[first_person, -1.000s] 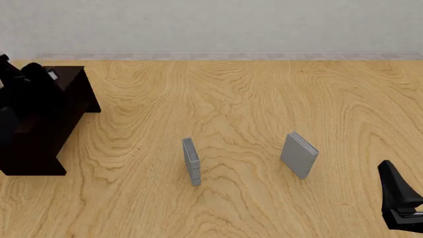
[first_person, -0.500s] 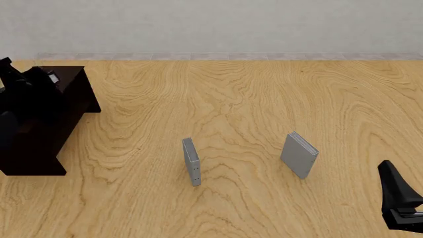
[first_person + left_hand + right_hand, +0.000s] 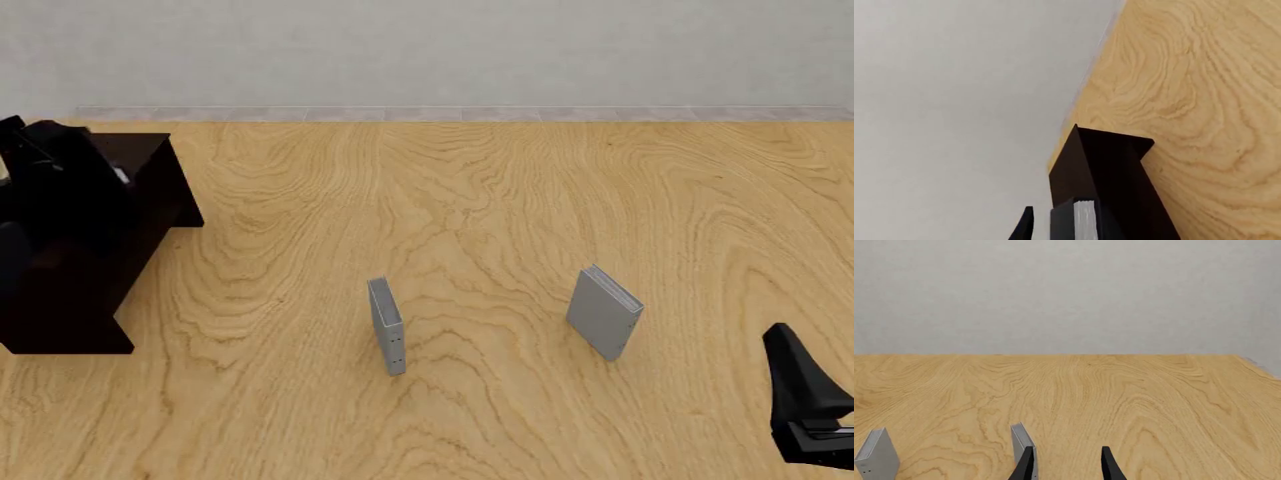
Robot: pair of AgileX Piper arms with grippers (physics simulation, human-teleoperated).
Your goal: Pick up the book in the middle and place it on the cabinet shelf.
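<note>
The black book with white page edges (image 3: 1084, 220) stands upright against the dark cabinet (image 3: 1114, 170). In the front view only a small white patch of the book (image 3: 120, 175) shows at the cabinet's (image 3: 80, 270) top. My left gripper (image 3: 1066, 226) straddles the book. One finger (image 3: 1024, 227) stands a little off the cover and the other is hidden against the dark wood. In the front view the left gripper (image 3: 94, 160) is a black shape over the cabinet. My right gripper (image 3: 1065, 465) is open and empty, low at the front right (image 3: 801, 390).
Two smaller grey books stand upright on the wooden table, one in the middle (image 3: 387, 325) and one to its right (image 3: 603, 312). Both show in the right wrist view (image 3: 877, 455) (image 3: 1023, 440). A pale wall runs along the table's far edge.
The book's white page edge has shifted a little down and to the right on the cabinet. The left arm's outline has moved slightly with it. The right arm has not moved.
</note>
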